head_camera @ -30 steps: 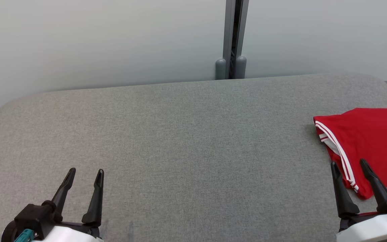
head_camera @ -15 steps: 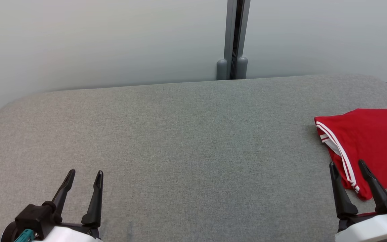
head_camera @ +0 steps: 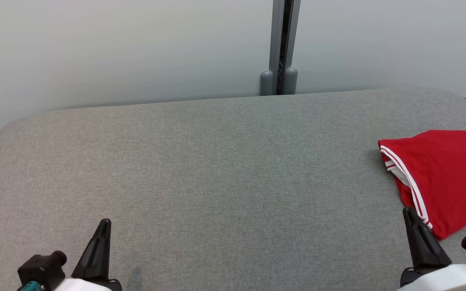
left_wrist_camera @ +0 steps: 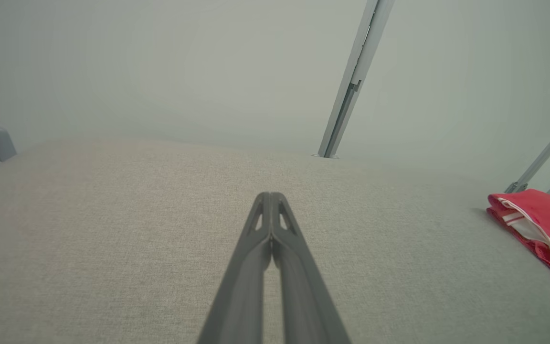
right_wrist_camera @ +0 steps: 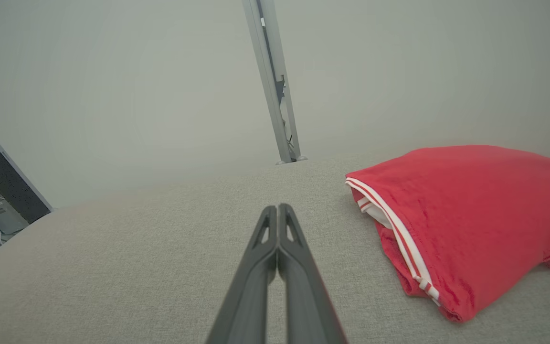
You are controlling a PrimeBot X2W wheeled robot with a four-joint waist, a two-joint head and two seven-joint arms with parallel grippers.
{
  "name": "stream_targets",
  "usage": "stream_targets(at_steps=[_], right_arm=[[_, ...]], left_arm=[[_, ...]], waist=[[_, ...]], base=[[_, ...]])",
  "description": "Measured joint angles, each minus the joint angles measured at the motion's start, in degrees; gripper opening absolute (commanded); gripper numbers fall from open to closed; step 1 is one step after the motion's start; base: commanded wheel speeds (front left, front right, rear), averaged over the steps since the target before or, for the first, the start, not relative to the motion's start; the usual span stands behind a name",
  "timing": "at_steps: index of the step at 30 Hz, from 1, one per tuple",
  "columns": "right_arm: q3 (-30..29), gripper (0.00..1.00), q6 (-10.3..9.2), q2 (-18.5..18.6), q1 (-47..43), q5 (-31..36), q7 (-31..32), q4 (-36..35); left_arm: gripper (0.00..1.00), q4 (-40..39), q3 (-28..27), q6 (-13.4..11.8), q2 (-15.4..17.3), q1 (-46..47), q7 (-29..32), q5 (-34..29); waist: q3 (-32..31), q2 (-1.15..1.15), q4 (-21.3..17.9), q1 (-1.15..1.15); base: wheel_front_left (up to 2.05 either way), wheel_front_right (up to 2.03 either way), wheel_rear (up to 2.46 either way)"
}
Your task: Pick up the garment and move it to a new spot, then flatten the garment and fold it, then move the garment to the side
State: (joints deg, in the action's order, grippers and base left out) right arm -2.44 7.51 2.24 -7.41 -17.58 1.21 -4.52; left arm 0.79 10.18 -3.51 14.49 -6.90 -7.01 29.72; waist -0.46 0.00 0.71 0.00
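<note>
Lying in a folded, slightly puffy heap at the right edge of the grey padded table [head_camera: 217, 182]: the red garment [head_camera: 447, 173], showing twin white stripes along its left hem. Sitting low at the near left, well apart from it: the left gripper [head_camera: 105, 223], fingers pressing together on nothing. Pointing just beside the striped hem: the right gripper [head_camera: 409, 211], likewise pinching closed, empty.
</note>
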Motion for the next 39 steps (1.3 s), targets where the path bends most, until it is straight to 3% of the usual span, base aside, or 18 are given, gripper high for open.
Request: stream_targets(at_steps=[16,18,25,27,39], right_arm=[[1.4,0.0,0.0,0.3,3.4,-18.1,0.0,4.5],[1.8,0.0,-0.01,0.4,4.2,-23.4,0.0,5.8],[2.4,0.0,-0.01,0.5,5.8,-32.0,0.0,7.8],[2.7,0.0,-0.01,0.6,6.9,-37.7,0.0,9.3],[3.0,0.0,-0.01,0.6,8.2,-46.6,0.0,11.4]], left_arm=[[0.0,2.1,-4.5,2.5,-2.0,1.4,3.3,15.7],[0.0,2.7,-6.0,3.4,-2.6,1.6,4.3,20.2],[0.0,3.7,-8.6,4.5,-3.8,2.6,6.0,27.6],[0.0,4.3,-10.3,5.2,-4.6,3.0,7.4,32.2],[0.0,5.3,-13.2,6.6,-6.0,4.0,9.4,39.7]], waist=[[0.1,0.0,-0.1,0.0],[0.1,0.0,-0.1,0.0],[0.2,0.0,-0.2,0.0],[0.3,0.0,-0.3,0.0],[0.3,0.0,-0.3,0.0]], base=[[0.0,0.0,0.0],[0.0,0.0,0.0],[0.0,0.0,0.0],[0.0,0.0,0.0],[0.0,0.0,0.0]])
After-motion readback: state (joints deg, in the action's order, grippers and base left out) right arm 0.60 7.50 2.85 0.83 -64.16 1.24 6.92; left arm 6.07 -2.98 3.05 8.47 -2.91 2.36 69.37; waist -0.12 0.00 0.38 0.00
